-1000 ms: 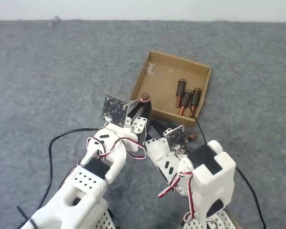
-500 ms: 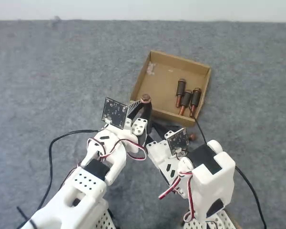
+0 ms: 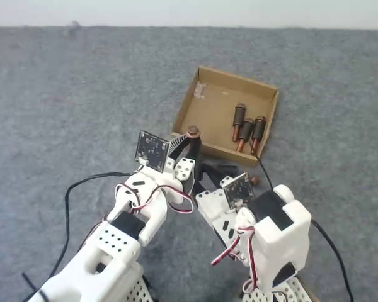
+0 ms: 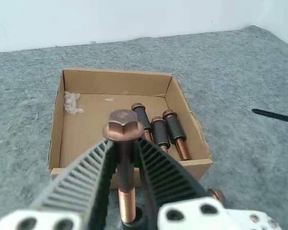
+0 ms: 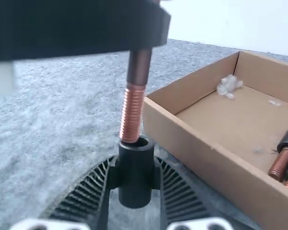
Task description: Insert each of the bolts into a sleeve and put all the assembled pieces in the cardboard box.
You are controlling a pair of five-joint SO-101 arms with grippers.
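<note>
**Fourth bolt poised at its sleeve, three pieces already boxed**

The bolt [image 4: 123, 125] stood upright, head up, its threaded tip right at the mouth of the black sleeve [image 5: 135, 189]. From where I stood it was barely in, if at all. Three assembled pieces [image 3: 247, 131] lay side by side in the cardboard box [image 3: 209, 113], just beyond the two arms. So most of the job looked done. This pair had yet to be pushed together and dropped in the box. A small copper-coloured piece [image 3: 254, 180] lay on the grey tabletop [image 3: 82, 88] outside the box's near wall. It may have been another bolt, but I couldn't tell.

The left gripper [image 4: 124, 143] was clamped on the bolt's shank just under the head, holding it above the sleeve. The right gripper [image 5: 135, 165] was closed around the sleeve from both sides and held it upright beneath the bolt. Both arms were reaching forward, wrists close together, just short of the box's near corner.
</note>
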